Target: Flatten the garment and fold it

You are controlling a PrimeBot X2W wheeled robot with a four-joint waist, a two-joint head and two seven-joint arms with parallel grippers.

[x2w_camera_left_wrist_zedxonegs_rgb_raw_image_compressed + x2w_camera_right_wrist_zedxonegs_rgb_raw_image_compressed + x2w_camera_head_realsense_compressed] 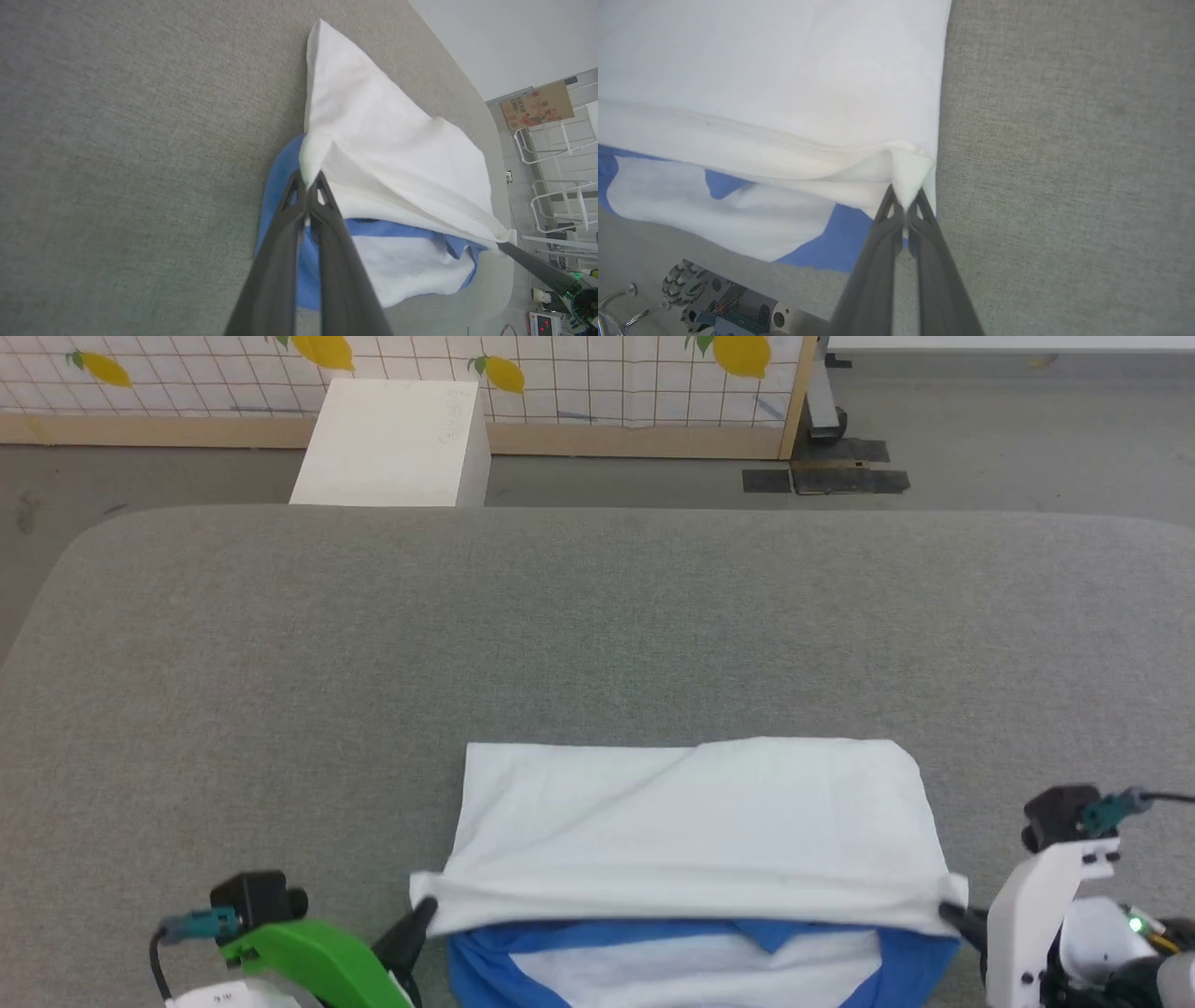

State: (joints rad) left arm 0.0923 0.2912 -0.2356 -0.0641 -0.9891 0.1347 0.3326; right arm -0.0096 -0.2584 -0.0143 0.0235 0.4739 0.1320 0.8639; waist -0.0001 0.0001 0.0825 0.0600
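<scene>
The garment [691, 821] lies at the near side of the grey counter [597, 616], and the left hand [307, 178] and the right hand [904, 195] are each clamped on one corner of its white edge, probably to keep the fold straight.

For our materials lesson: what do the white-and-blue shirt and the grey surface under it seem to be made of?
White shirt with blue sleeves: soft matt knit, probably cotton; it drapes and creases softly. Grey rounded table surface: matt woven or felt-like covering, judging by its fine speckled texture.
</scene>
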